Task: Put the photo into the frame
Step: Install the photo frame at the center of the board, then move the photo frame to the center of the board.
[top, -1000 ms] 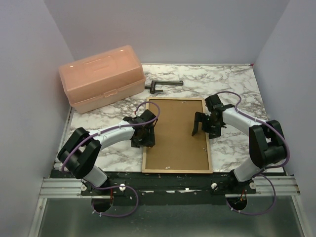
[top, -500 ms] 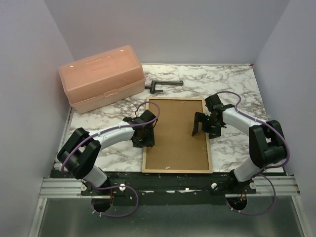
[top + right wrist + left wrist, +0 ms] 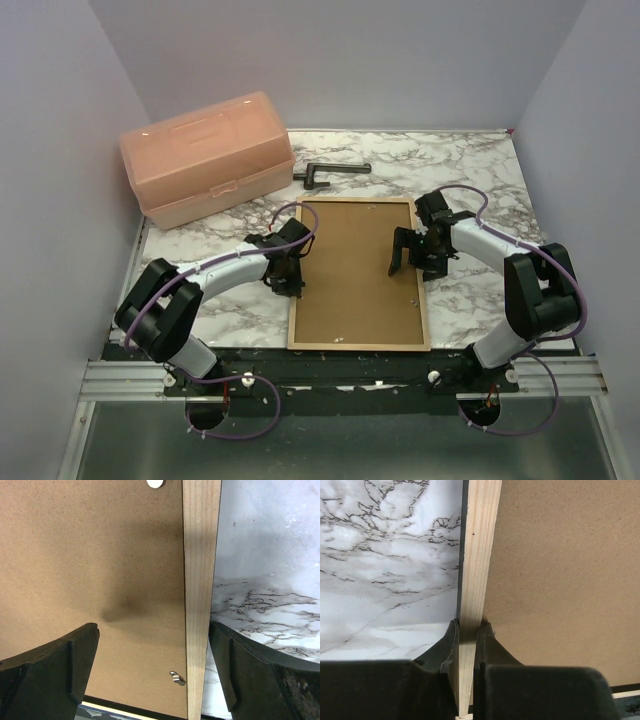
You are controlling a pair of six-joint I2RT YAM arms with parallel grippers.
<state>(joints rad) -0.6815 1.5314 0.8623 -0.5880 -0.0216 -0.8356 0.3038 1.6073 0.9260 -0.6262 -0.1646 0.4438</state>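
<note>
One frame (image 3: pixel 477 555) face hidden under backing board (image 3: pixel 358 275); left gripper (image 3: pixel 468 630) clamps edge.

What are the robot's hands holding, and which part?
The left gripper pinches the tan wooden picture frame by its left rail. The right gripper stands open astride the opposite rail, holding nothing.

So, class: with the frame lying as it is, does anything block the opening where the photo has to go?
Yes: the brown backing board lies in the frame, filling its opening. The left gripper is shut on its left rail; the right gripper stands open astride the right rail.
</note>
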